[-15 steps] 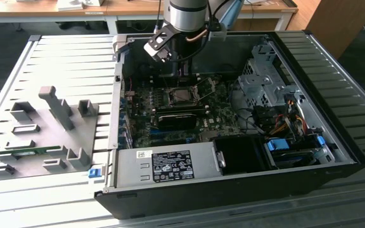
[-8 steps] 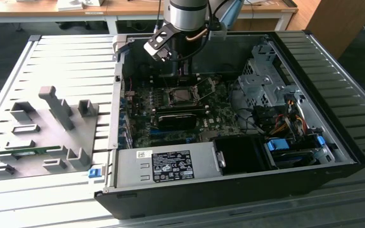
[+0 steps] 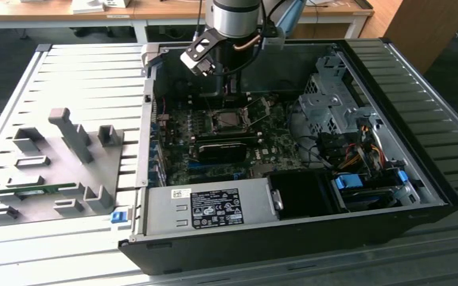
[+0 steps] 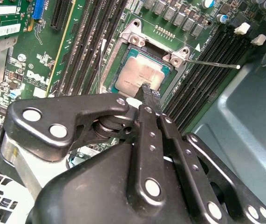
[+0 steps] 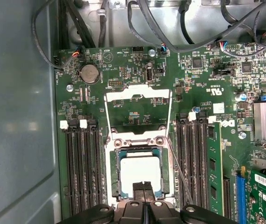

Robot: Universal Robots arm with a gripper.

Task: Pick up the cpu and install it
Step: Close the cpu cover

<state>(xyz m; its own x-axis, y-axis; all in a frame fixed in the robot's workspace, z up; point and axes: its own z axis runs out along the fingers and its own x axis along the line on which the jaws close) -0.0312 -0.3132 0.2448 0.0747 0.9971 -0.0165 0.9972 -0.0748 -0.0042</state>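
The cpu (image 5: 139,172), a small square chip with a silvery top, lies flat inside the metal-framed socket (image 5: 112,177) on the green motherboard. In the second wrist view the cpu (image 4: 139,77) sits just beyond my black fingertips. My gripper (image 5: 143,187) hangs right above the chip's near edge, its two fingers pressed together with nothing between them. The exterior view shows the arm reaching down into the open computer case, with the gripper (image 3: 231,90) over the socket and cpu (image 3: 229,121). The socket's cover plate (image 5: 137,100) is flipped open.
A thin metal socket lever (image 4: 212,63) sticks out beside the socket. Memory slots flank it, one holding a green stick (image 5: 213,154). The power supply (image 3: 205,208), drive cage (image 3: 333,101) and cables (image 3: 356,149) crowd the case. A grey fixture tray (image 3: 54,173) lies at the exterior view's left.
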